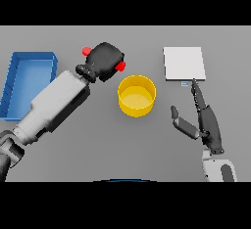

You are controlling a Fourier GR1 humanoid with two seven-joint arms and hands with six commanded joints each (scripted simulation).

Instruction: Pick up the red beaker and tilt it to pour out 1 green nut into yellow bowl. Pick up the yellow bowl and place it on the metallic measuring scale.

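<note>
left robot hand [106, 60]: gripping the red beaker [120, 66], mostly hidden; rigid, light, likely slippery
right robot hand [206, 120]: lying released, near-right
yellow bowl [137, 95]: stiff; take by rim

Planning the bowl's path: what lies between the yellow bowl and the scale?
Nothing; in the head view only bare grey table separates the yellow bowl from the scale.

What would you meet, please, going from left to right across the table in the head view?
Blue tray → left hand closed round the red beaker → yellow bowl → metallic scale, with the open right hand below it, towards the near edge.
</note>
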